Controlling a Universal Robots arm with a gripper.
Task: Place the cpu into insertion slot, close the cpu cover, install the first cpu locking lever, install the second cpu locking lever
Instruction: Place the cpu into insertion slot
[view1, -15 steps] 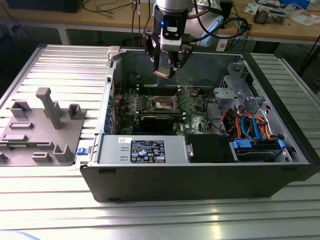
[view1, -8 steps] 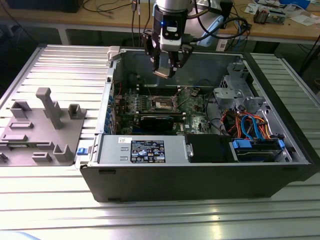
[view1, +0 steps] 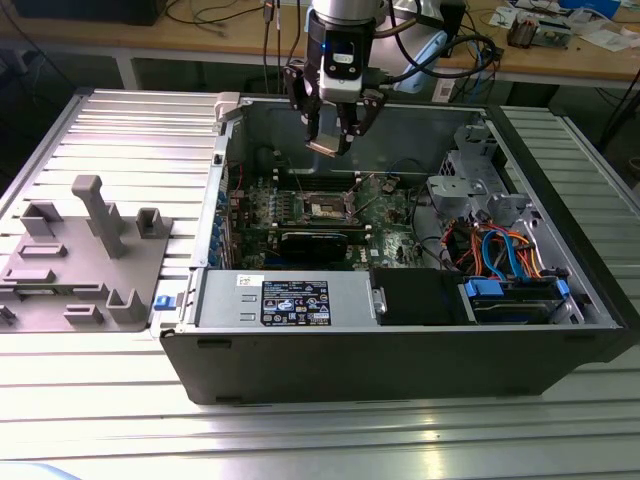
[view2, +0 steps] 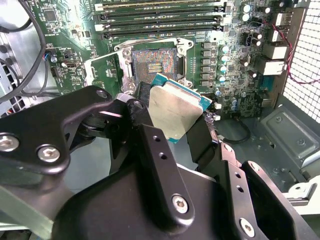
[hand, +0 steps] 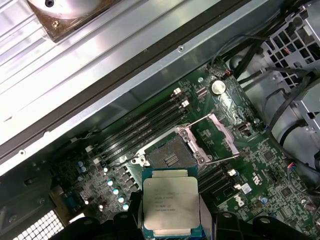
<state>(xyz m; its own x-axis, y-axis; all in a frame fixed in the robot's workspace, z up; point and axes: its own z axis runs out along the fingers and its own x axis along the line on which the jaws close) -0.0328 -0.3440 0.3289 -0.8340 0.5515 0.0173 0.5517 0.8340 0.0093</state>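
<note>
Held in the air: the cpu (hand: 171, 205), pinched by two opposite edges between the black fingers (view2: 199, 134) of the gripper (view1: 330, 142), which are clenched firmly on it. Gripped only at the edges, probably to leave the underside free for the contacts and to avoid pressing on the silver face. Kept flat, with the silver face turned up toward both wrist cameras and the underside looking down to the board. Hanging high over the open machine, well apart from the socket, not yet seated.

Below it, in the first wrist view: the insertion slot (hand: 170, 157), bare, with dark centre and fine contacts, ready to receive. Just beside the slot: the cpu cover (hand: 221, 134), standing open on its hinge, apparently to keep the way down free. Near the socket also the thin locking levers (hand: 220, 159), raised and unhooked, as needed for an open cover.

Around the socket: the green motherboard (view1: 385, 215), with long memory slots (hand: 145, 131) running along one side of the slot.

Further out, in the exterior view: the black case (view1: 400, 350), lying on its side with the panel off, for access from above. Under all, the ribbed metal table (view1: 100, 130), and at the exterior view's left a grey holder (view1: 80, 262), close beside the case.
</note>
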